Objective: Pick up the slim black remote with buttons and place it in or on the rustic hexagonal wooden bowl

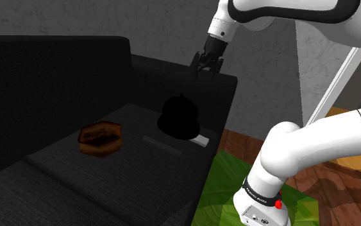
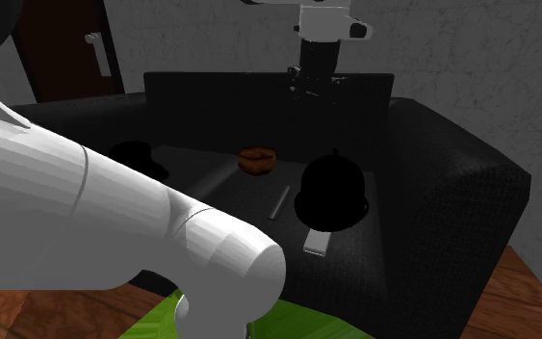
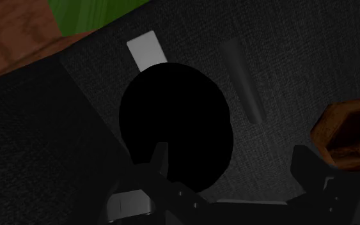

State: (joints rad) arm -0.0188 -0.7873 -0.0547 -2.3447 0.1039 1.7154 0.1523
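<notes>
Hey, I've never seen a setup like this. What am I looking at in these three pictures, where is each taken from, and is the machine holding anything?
It is a white robot arm set beside a dark sofa, all a simulator's render. At its end is a black two-finger tool. One picture looks down from beside and behind the arm, the second from another spot close to the arm, and the third from a camera on the hand, looking along the fingers. On the seat lie a brown six-sided wooden bowl, a slim dark grey remote, a black dome-shaped object and a small white flat piece. The tool hangs above the seat, open, holding nothing.
</notes>
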